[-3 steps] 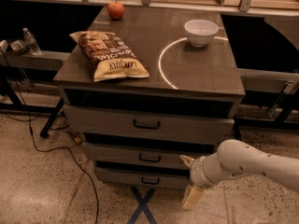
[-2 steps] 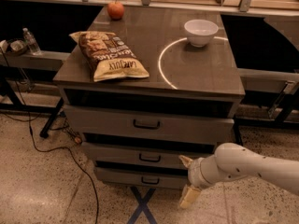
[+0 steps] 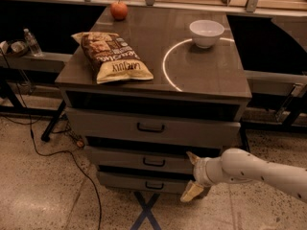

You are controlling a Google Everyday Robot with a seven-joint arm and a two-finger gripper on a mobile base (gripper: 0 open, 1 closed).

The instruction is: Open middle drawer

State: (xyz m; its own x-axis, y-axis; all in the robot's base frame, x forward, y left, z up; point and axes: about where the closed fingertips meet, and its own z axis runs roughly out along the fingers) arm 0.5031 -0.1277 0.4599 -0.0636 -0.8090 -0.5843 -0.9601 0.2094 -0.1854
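Observation:
The middle drawer is the second of three grey drawers in the cabinet, with a small black bar handle. It looks closed, level with the drawers above and below. My gripper comes in from the right on a white arm and is open. One tan finger lies against the middle drawer's right end and the other hangs lower, by the bottom drawer. The gripper is to the right of the handle and holds nothing.
The top drawer sits above. On the cabinet top lie a chip bag, an apple and a white bowl. Cables run across the floor at left. Blue tape marks the floor below.
My gripper and arm have shifted slightly left, closer to the drawer fronts. The drawers have not moved.

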